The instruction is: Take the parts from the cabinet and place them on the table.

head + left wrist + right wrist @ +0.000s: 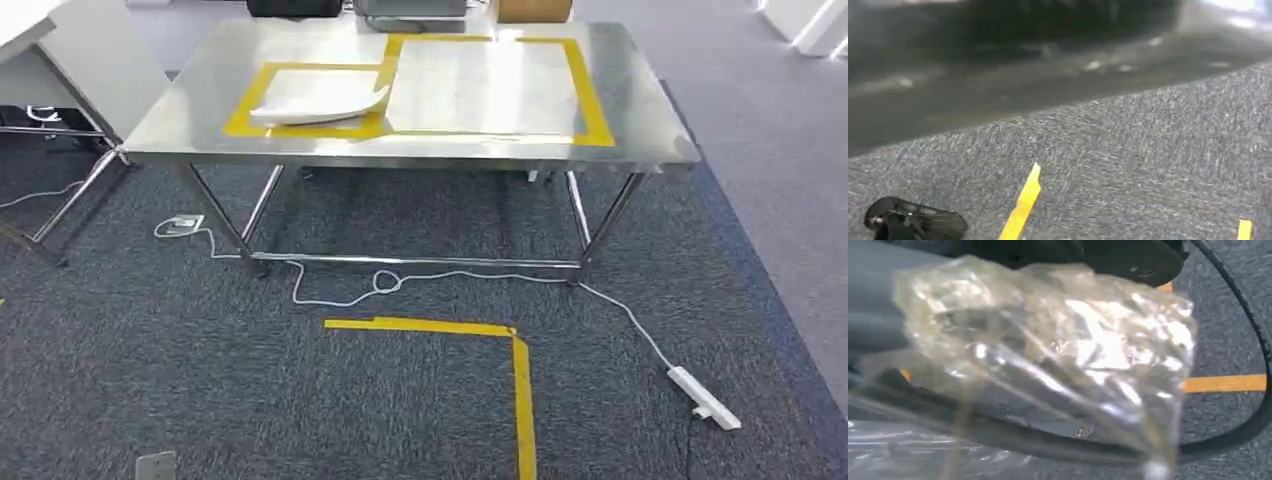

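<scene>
My right hand [878,315] grips a dark part in a crinkled clear plastic bag [1058,360] above the carpet, my left hand's state I cannot tell, and 1 white part [320,103] lies on the steel tabletop [180,110].

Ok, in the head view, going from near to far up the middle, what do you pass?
Yellow floor tape corner → white cable loop on the carpet → table's lower crossbar → steel table front edge → yellow tape outline on the tabletop.
</scene>
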